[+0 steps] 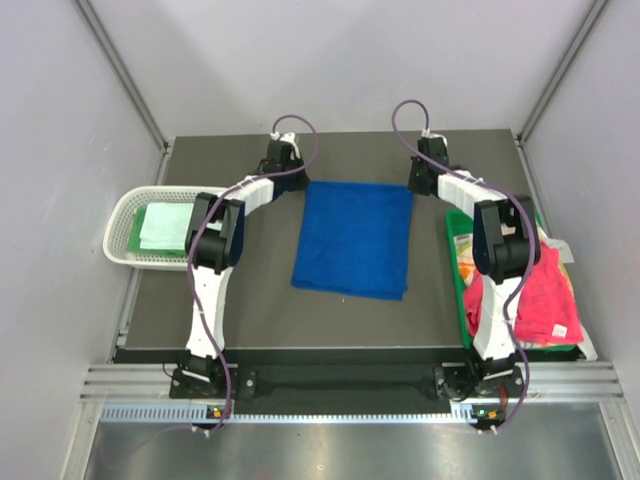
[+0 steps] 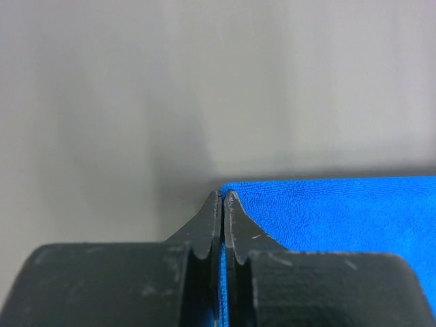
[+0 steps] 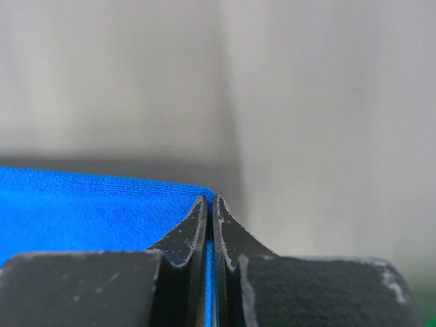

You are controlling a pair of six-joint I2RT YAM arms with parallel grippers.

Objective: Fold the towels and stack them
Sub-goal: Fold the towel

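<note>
Mid-surface, between the two arms: royal blue towel (image 1: 353,240) spread flat, a single layer as far as I can tell, no fold in it yet. At its far left corner the left tool (image 2: 223,199) is clenched on the cloth; the wrist view shows blue pinched between the closed fingers. At its far right corner the right tool (image 3: 210,202) is clenched the same way (a thin strip of blue runs up between its fingers). Whether the corners are lifted off the surface (image 1: 260,300) I cannot tell from above.

Left of the blue towel: white mesh basket (image 1: 112,235) holding a pale mint towel (image 1: 165,225) folded on top of a green towel (image 1: 136,235). Reads as the stack begun, two done.

Right of the blue towel: green bin (image 1: 457,295) with a pink towel (image 1: 548,295) heaped loose, partly hidden by the right arm. A pale printed cloth (image 1: 464,248) lies with it, too obscured to name.

Judgement: roughly midway. The blue towel is gripped for a first fold, likely far edge brought toward near edge. After that come further folds and a move onto the basket stack. The pink towel and its neighbour look untouched.
</note>
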